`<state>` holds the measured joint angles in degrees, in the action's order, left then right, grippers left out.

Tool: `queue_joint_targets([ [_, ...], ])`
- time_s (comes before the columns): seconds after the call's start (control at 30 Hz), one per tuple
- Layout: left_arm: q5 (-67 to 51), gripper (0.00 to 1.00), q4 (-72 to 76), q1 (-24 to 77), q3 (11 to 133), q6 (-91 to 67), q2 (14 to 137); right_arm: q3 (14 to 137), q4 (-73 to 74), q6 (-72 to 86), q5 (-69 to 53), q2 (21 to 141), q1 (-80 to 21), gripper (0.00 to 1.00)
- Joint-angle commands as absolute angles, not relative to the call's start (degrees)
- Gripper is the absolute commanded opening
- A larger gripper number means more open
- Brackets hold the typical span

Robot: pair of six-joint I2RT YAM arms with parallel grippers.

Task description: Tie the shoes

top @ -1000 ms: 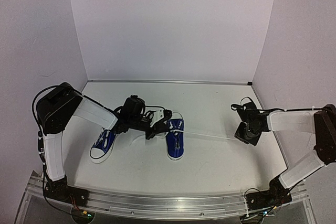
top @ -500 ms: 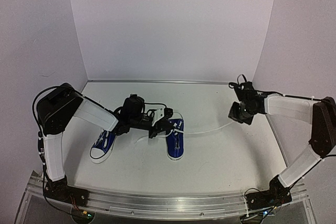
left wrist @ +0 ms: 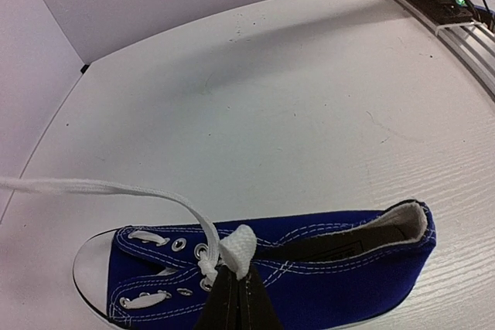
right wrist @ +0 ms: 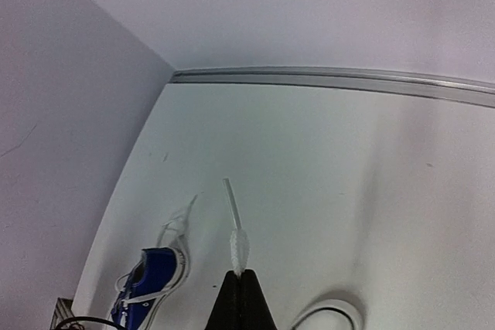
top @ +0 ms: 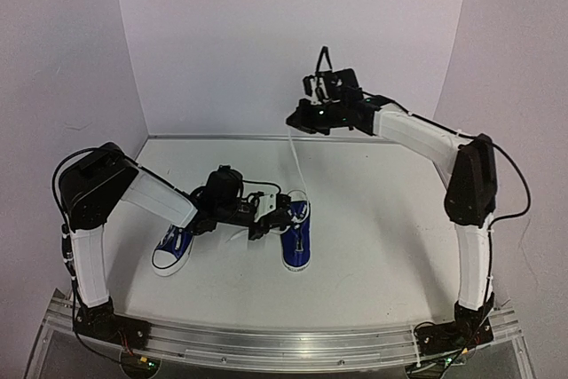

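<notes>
Two blue shoes with white laces lie on the white table: one [top: 296, 239] at centre, the other [top: 176, 247] to its left. My left gripper [top: 273, 217] is low beside the centre shoe [left wrist: 332, 268], shut on a folded bit of its white lace [left wrist: 238, 246] near the top eyelets. From that shoe, the other lace strand [top: 294, 166] rises steeply to my right gripper [top: 295, 120], held high near the back wall. In the right wrist view the right gripper [right wrist: 240, 274] is shut on the lace end [right wrist: 237, 246], with the clear tip [right wrist: 230, 200] sticking out past the jaws.
White walls close the table at the back [top: 293, 59] and on both sides. A metal strip [right wrist: 332, 77] runs along the foot of the back wall. The aluminium rail [top: 284, 343] with the arm bases is at the near edge. One blue shoe [right wrist: 145, 285] shows far below the right wrist.
My right arm has swung from low on the right side up to the back centre, pulling the lace strand from nearly level to steeply upward. The left gripper has stayed at the shoe.
</notes>
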<state>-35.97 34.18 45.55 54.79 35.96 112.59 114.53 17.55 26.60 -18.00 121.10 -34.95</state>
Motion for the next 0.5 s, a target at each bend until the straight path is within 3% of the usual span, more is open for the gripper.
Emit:
queue_joint_targets([
  [0.0, -35.02, 0.00, 32.61, 46.32, 54.19, 39.24, 108.92, 126.03, 20.95, 26.91, -27.15, 129.74, -40.20, 0.00],
  [0.1, -34.75, 0.00, 31.86, 46.32, 53.85, 39.57, 108.32, 129.85, 21.85, 27.78, -31.68, 133.40, -42.14, 0.00],
  [0.17, -34.67, 0.00, 31.54, 46.32, 53.86, 39.64, 108.21, 128.63, 21.95, 28.06, -34.61, 133.15, -42.14, 0.25],
  [0.23, -34.73, 0.00, 31.39, 46.32, 53.93, 39.60, 108.37, 124.92, 21.95, 26.88, -34.05, 130.09, -41.59, 0.60],
  [0.3, -34.78, 0.00, 31.20, 46.32, 54.33, 39.33, 108.72, 120.80, 21.86, 25.96, -32.14, 125.91, -40.55, 0.77],
  [0.47, -35.62, 0.00, 30.76, 46.32, 55.70, 38.63, 109.75, 107.75, 21.49, 23.43, -32.59, 115.96, -35.80, 0.79],
])
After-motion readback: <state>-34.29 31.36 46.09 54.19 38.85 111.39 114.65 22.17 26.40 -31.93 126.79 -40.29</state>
